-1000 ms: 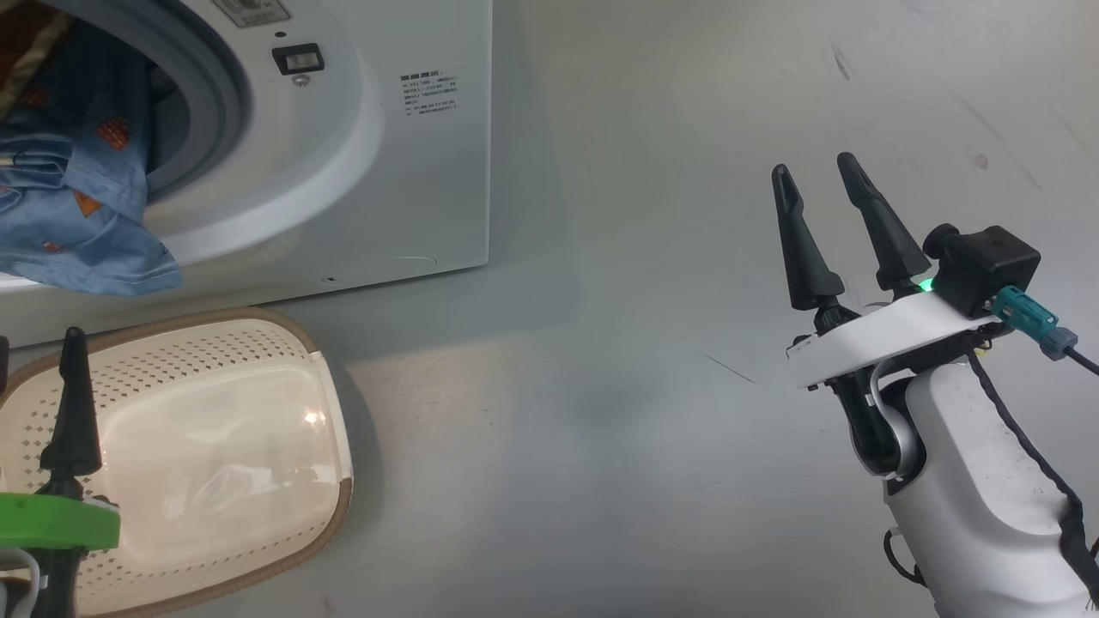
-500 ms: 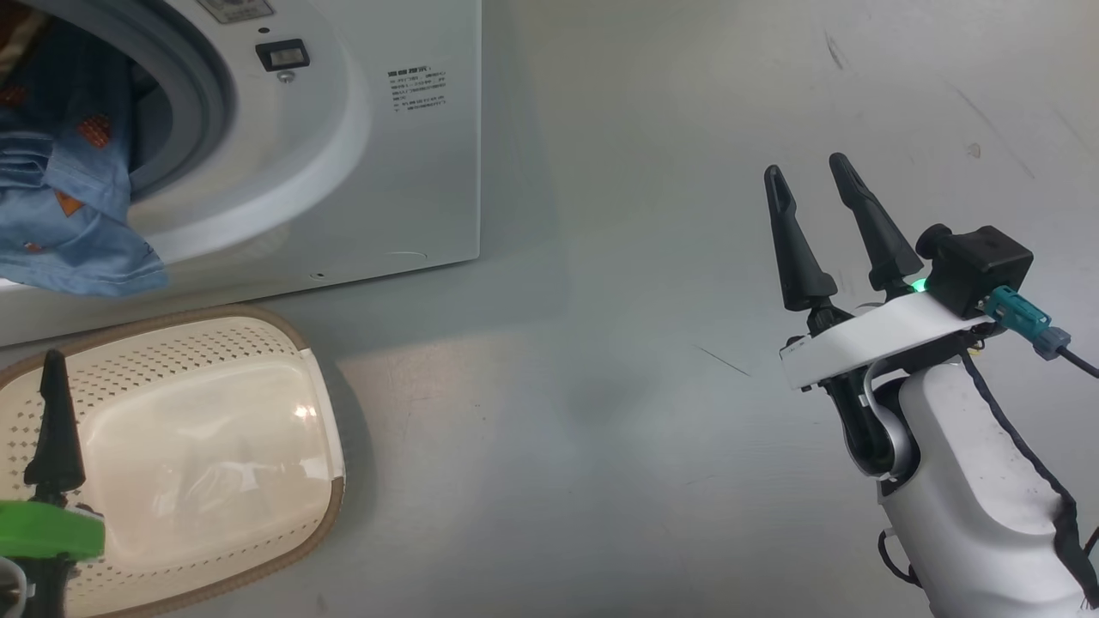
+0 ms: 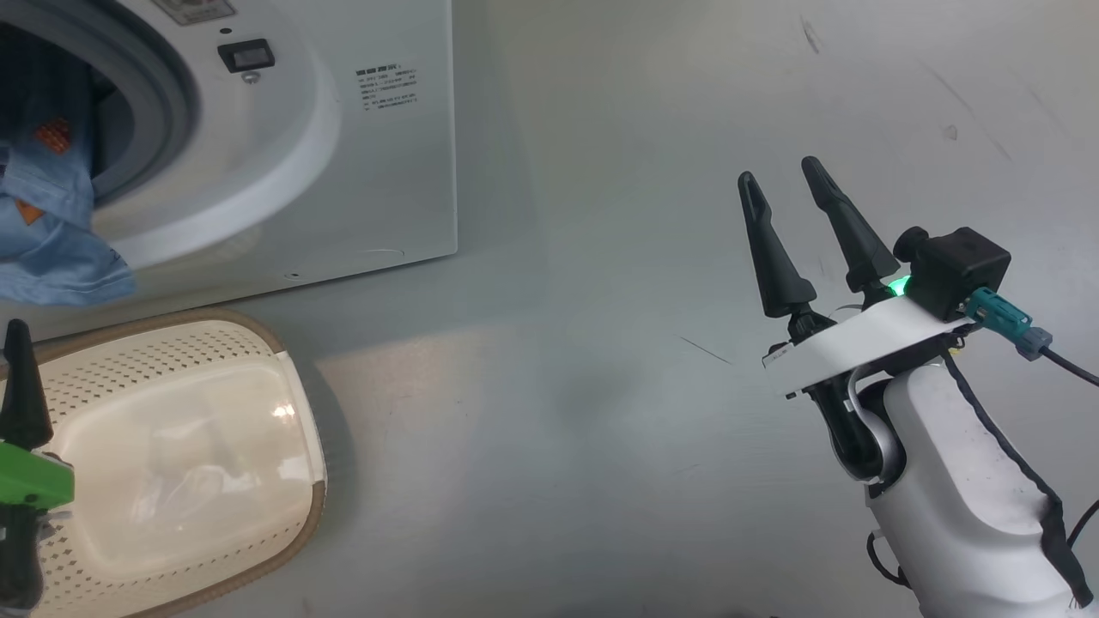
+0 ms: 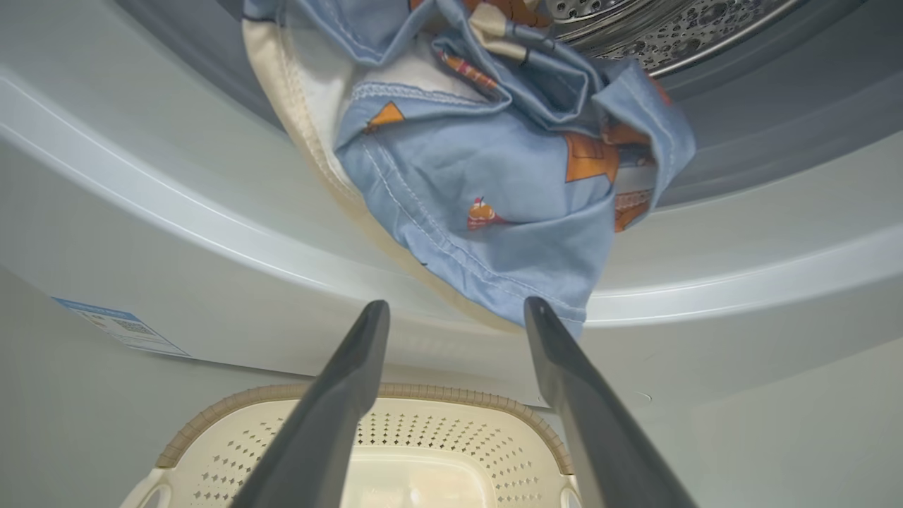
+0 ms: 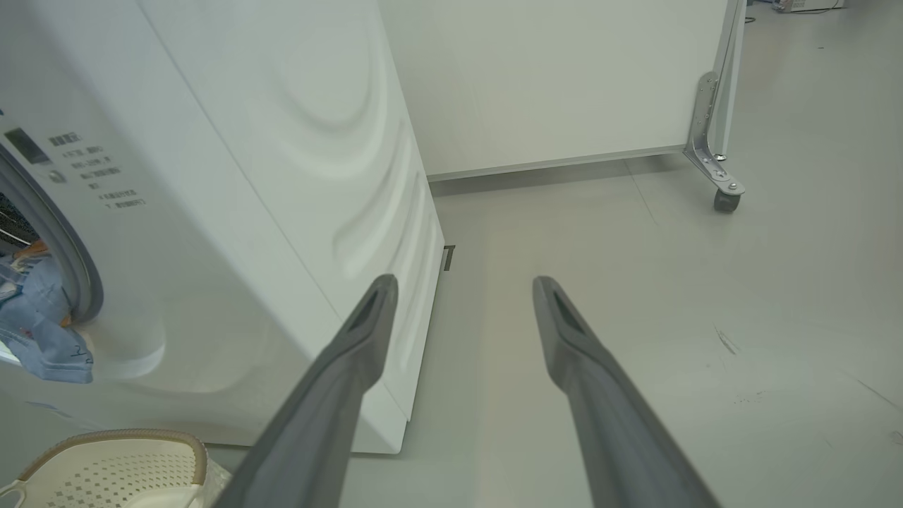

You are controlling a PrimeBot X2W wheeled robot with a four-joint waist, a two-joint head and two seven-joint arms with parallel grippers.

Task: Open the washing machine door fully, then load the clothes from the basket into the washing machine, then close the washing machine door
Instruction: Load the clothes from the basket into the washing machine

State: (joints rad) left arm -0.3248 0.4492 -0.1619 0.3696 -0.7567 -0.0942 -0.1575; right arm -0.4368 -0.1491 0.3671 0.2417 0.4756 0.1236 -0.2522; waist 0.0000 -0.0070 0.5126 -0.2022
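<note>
The white washing machine (image 3: 361, 172) stands at the upper left with its opening uncovered; the washing machine door is out of view. The clothes (image 4: 494, 176), blue fabric with orange prints and a cream piece, hang out of the steel drum (image 4: 670, 28) over the lower lip. They also show as the blue clothes (image 3: 51, 249). Below them on the floor sits the cream basket (image 3: 172, 352), with nothing in it. My left gripper (image 4: 455, 307) is open just under the hanging fabric, above the basket (image 4: 437, 430). My right gripper (image 3: 780, 172) is open and holds nothing over the floor to the right.
Bare grey floor (image 3: 601, 343) spreads between the machine and my right arm. In the right wrist view a white panel (image 5: 564, 77) on a caster (image 5: 723, 201) stands behind the machine (image 5: 247, 176). A blue label (image 4: 120, 324) marks the machine's lower corner.
The whole head picture has slid left, so the camera has turned. Both grippers stay open. The clothes hang as before.
</note>
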